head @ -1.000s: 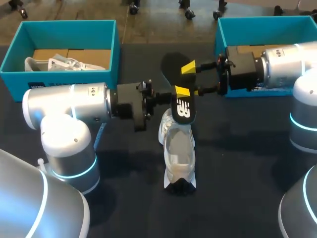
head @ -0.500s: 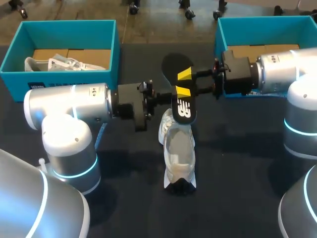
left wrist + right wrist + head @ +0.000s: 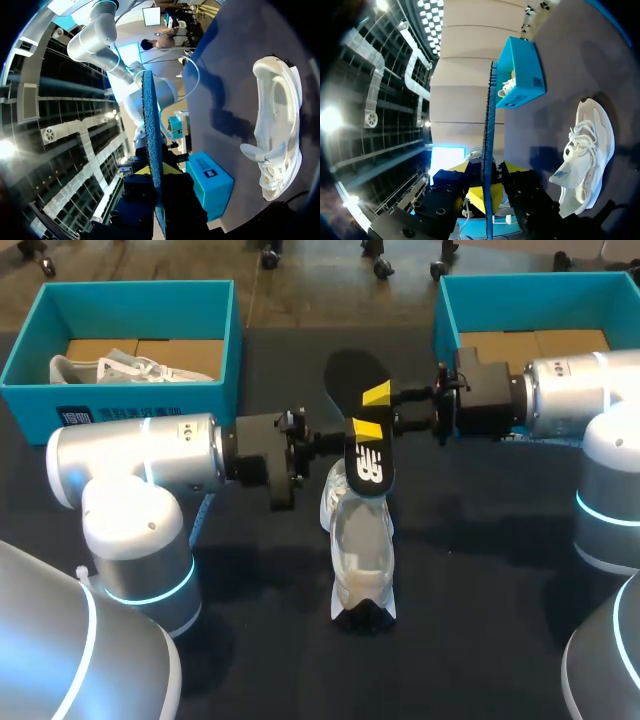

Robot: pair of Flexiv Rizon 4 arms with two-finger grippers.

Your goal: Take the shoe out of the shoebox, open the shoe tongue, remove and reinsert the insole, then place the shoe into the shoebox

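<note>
black foam insole [image 3: 366,462], likely light and floppy, stands over the white shoe [image 3: 360,540] on the worktop [image 3: 480,560]. left tool [image 3: 152,172] and right tool [image 3: 371,411] both pinch it, nearly closed. gripping mid-length should limit bending.

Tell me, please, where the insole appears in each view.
Head view: insole upright over the white shoe, mid-table.
Left wrist view: insole edge-on, beside the white shoe.
Right wrist view: insole edge-on, beside the white shoe.
Shared landmark: the white shoe.
</note>
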